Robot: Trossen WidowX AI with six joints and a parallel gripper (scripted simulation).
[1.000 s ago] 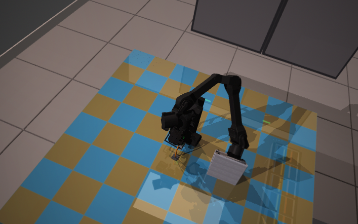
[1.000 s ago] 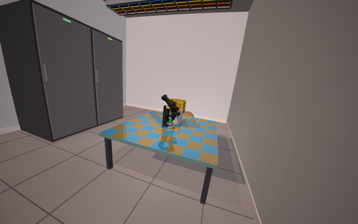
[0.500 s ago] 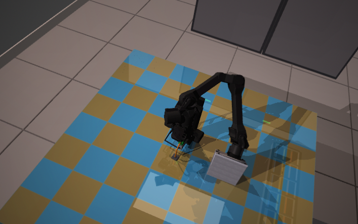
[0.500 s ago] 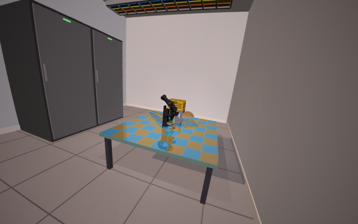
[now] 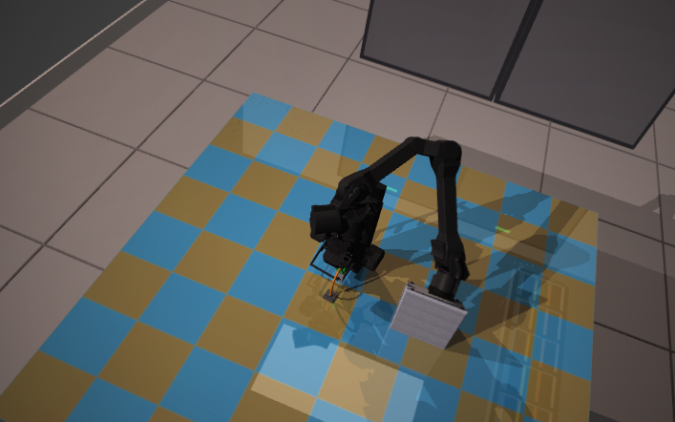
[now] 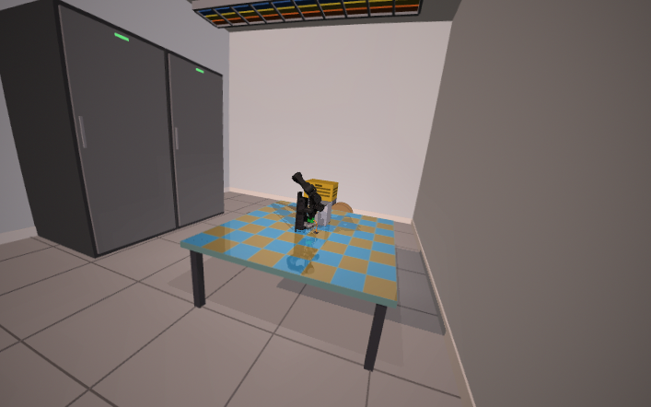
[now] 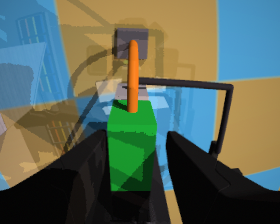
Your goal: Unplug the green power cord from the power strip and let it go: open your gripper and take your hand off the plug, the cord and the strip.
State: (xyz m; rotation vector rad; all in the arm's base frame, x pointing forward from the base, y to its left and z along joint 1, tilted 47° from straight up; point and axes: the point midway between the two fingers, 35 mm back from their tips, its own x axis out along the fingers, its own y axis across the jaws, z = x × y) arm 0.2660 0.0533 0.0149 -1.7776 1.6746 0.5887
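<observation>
The green plug (image 7: 131,151) is seen between the dark fingers of the gripper (image 7: 134,183), which stand partly apart and are not clamped on it. An orange cord (image 7: 132,76) runs from the plug to a small grey block (image 7: 131,43) on the checkered table (image 7: 251,23).

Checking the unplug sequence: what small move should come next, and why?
Probably close the black fingers onto the green block-shaped plug: it sits between them, a gap showing on the right side, so nothing is gripped yet.
</observation>
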